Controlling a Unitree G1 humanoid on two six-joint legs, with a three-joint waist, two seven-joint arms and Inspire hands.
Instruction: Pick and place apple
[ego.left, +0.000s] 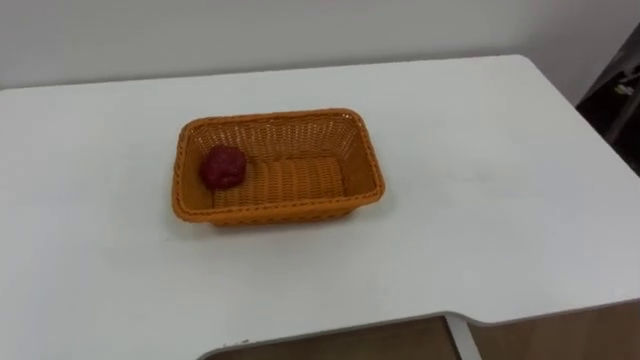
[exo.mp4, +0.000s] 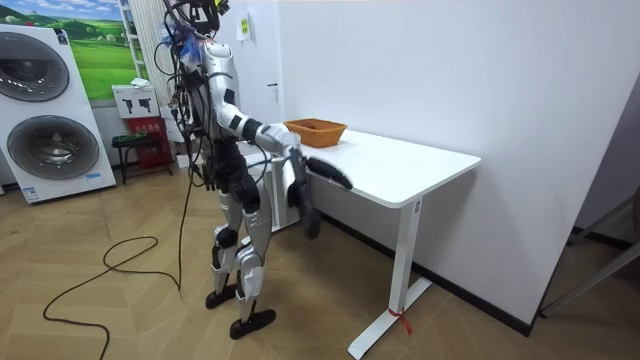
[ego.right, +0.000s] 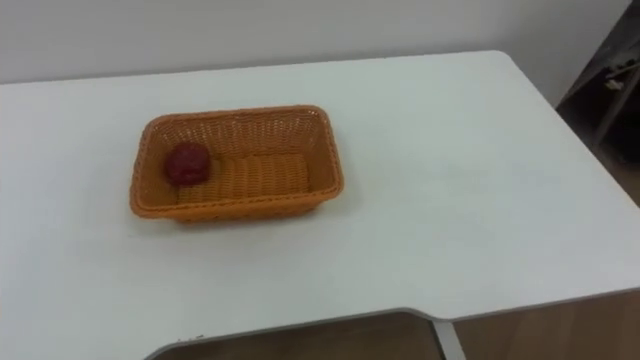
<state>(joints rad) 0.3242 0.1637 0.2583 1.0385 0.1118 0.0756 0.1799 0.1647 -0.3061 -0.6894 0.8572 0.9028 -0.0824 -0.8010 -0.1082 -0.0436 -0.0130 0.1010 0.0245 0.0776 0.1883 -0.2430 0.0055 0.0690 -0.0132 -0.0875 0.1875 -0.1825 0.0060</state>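
A wide white rectangular worktop (ego.left: 480, 200) stands with its far edge against a pale wall. On it, left of the middle and well clear of the right edge and both right corners, sits a rectangular basket of orange woven wicker (ego.left: 270, 118), its long sides running along the worktop. A small round dark red apple (ego.left: 223, 167) lies inside the basket at its left end, close against the left wall; the rest of the basket floor is bare.

The room view shows the robot standing upright on a wooden floor at the near edge of the worktop, towards the end where the basket sits. One dark robot hand (exo.mp4: 331, 175) reaches out level at that edge and the other robot hand (exo.mp4: 309, 218) hangs lower beside it. Which is left and which right is unclear, and both are open. Neither one touches the apple.

With the apple in the basket and both hands off the worktop, either the placing is done or a fresh pick is about to begin. A pick would call for reaching over the left rim and down onto the apple without snagging the wicker.

The eye views give the apple's exact spot; the room view gives the robot's stance and arms
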